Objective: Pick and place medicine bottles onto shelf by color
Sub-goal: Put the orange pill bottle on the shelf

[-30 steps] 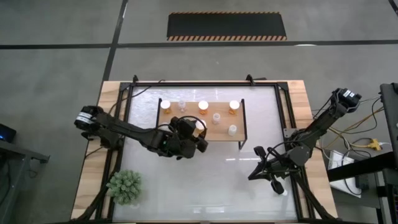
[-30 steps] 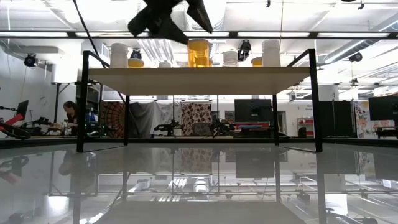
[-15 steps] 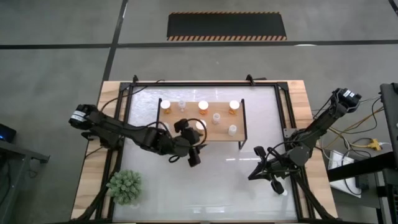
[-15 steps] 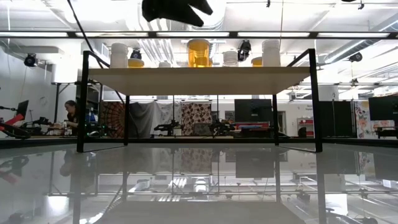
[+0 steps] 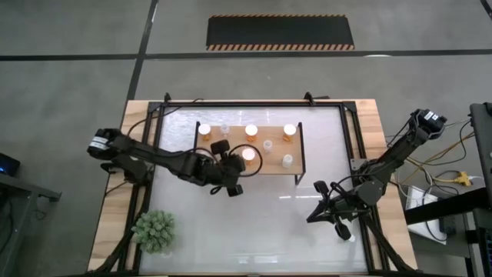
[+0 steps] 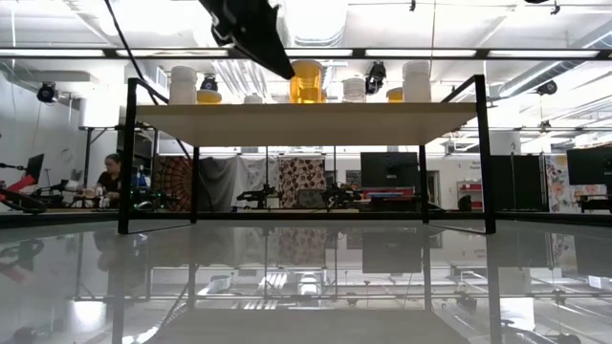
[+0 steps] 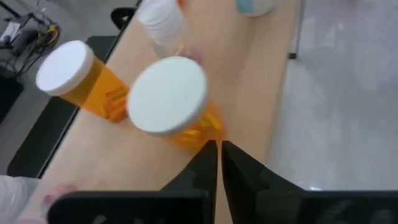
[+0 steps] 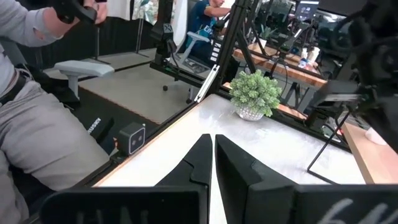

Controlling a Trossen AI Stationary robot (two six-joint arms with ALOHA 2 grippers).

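Observation:
The shelf stands at the table's far middle with several white-capped bottles on it, orange and white or clear. One orange bottle stands upright near the shelf's near edge; it also shows in the left wrist view and the low view. My left gripper is shut and empty, its tip right beside this bottle on its near-left side, above the shelf. My right gripper is shut and empty high above the table's right side, fingers pointing left. My left gripper's shut fingertips stand slanting down right at the lower side of the orange bottle. I cannot tell whether they touch it. The bottle stands upright on the shelf by its base.
A green spiky plant stands at the table's near left corner. Another orange bottle and a clear one stand farther back on the shelf. A person sits beside the table; another person is far back in the room.
My left gripper has stayed by the orange bottle at the shelf's near edge: it turned about its wrist and came down a little so that its tip stands beside the bottle. The bottle has stayed upright on the shelf.

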